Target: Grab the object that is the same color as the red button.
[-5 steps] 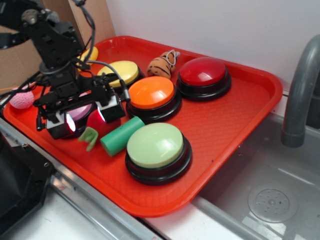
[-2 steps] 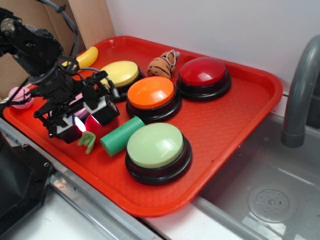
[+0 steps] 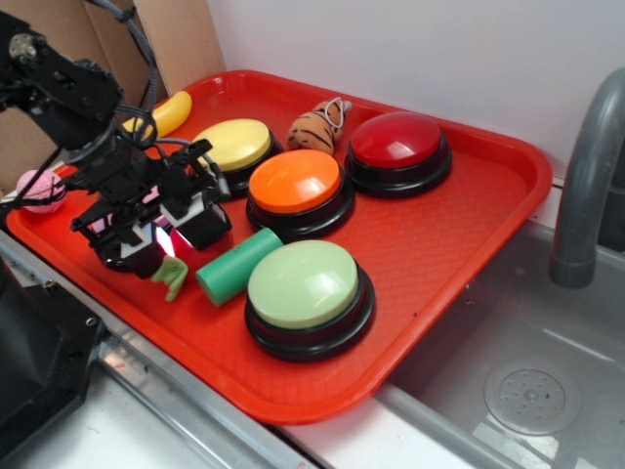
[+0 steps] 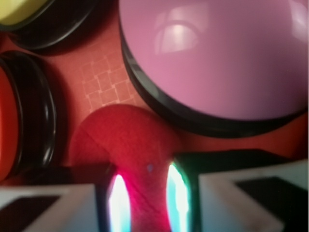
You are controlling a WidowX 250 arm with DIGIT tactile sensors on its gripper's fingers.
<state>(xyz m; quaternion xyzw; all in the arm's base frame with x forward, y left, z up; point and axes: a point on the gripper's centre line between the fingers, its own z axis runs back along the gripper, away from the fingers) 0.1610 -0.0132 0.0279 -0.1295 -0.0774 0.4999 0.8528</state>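
The red toy fruit (image 4: 130, 140) is a fuzzy red ball pinched between my gripper's (image 4: 147, 181) two lit fingers (image 4: 119, 203) in the wrist view. In the exterior view my gripper (image 3: 161, 239) is low over the front left of the red tray (image 3: 469, 225), and only a red sliver of the fruit shows between the fingers, with its light green leaf (image 3: 173, 277) sticking out below. The red button (image 3: 395, 139), a dark-red dome on a black base, stands at the back of the tray, well away from the gripper.
A pink-purple button (image 4: 217, 58) lies just beyond the fruit. The orange button (image 3: 296, 181), yellow button (image 3: 234, 142), pale green button (image 3: 303, 283) and green cylinder (image 3: 237, 266) crowd the gripper. A banana (image 3: 171, 110), striped toy (image 3: 314, 127), pink ball (image 3: 39, 191) and faucet (image 3: 586, 186) stand farther off.
The gripper has stayed in about the same place and its fingers have closed in on the red fruit. The green leaf has shifted slightly with it.
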